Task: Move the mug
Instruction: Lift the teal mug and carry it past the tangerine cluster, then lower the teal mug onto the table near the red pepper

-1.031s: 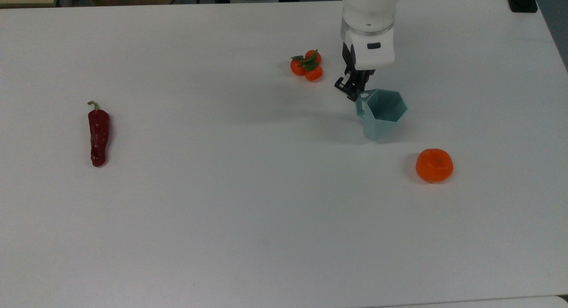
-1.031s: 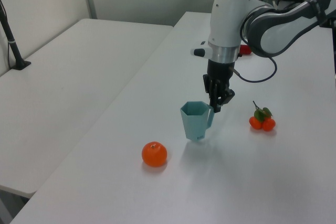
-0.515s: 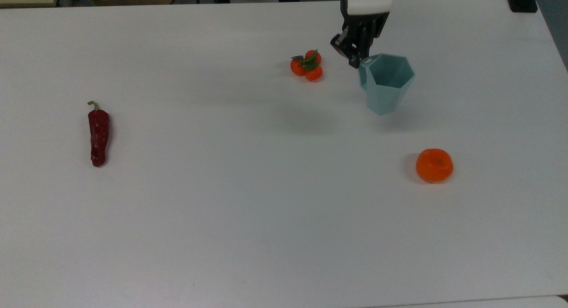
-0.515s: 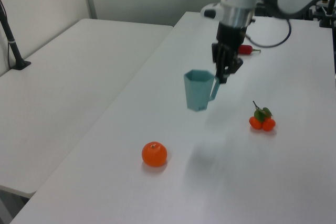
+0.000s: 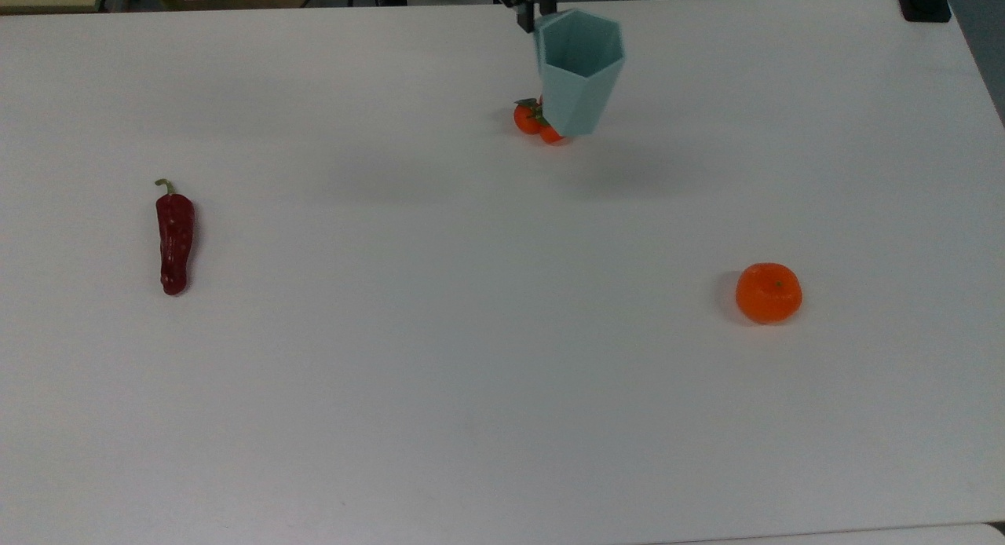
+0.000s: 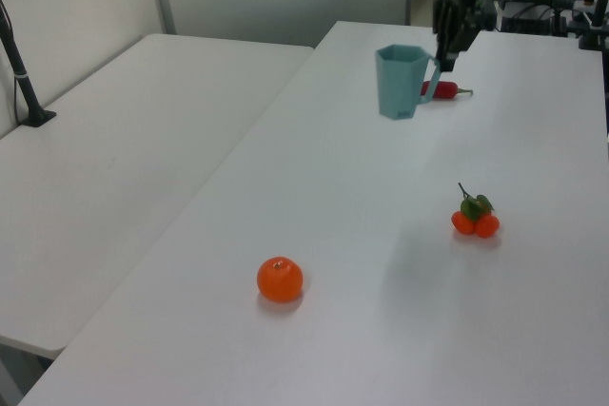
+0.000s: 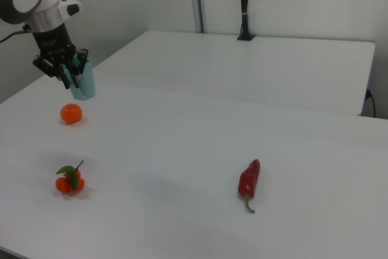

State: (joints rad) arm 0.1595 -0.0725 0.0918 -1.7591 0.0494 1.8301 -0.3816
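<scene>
Gripper (image 6: 447, 38): clamped on the handle of the mug (image 5: 579, 70), at the top view's far edge
Mug: upright, lifted clear above the table (image 5: 440, 356), overlapping the small tangerine cluster (image 6: 475, 219) in the top view
Orange (image 5: 769, 293): top view's right, well apart from the mug
Red chili (image 5: 174, 239): top view's far left

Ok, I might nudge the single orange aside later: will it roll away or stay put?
The orange looks flattened, wider than tall, and sits stem up on the table, so it would probably slide or rock rather than roll far. Tipped onto its edge, it could roll. It seems firm, holding its round shape.
</scene>
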